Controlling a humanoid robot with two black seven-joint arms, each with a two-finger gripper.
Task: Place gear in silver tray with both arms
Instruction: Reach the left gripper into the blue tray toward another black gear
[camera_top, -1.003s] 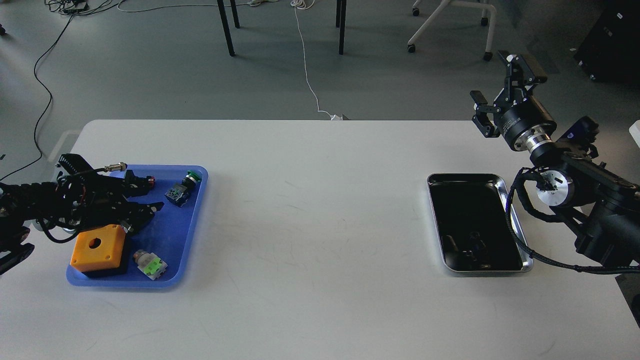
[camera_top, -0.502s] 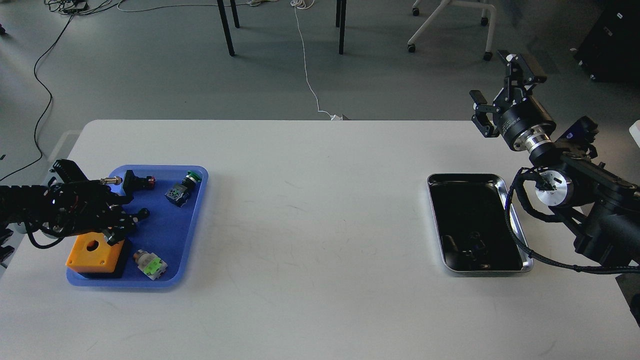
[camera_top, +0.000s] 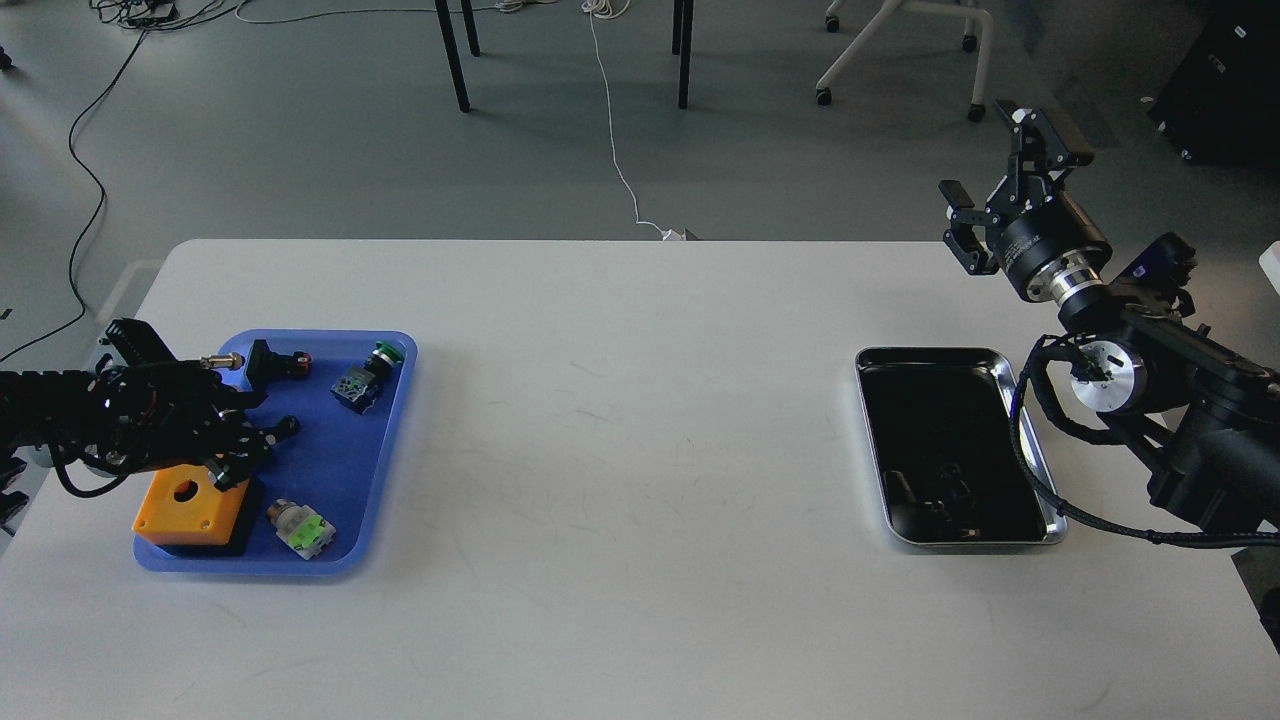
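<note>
A white table (camera_top: 640, 480) carries two trays set well apart. The blue tray (camera_top: 385, 470) sits at the left and holds an orange box (camera_top: 190, 500) with a round hole on top, a green-capped button switch (camera_top: 368, 375), a small clear-and-green part (camera_top: 300, 530) and a black connector with a red end (camera_top: 278, 362). The silver tray (camera_top: 1003, 375) lies at the right, its dark shiny floor bare of parts. The left gripper (camera_top: 255, 435) hangs over the blue tray beside the orange box; whether it is clenched cannot be told. The right gripper (camera_top: 1000, 160) is raised beyond the silver tray, fingers spread, grasping nothing.
</note>
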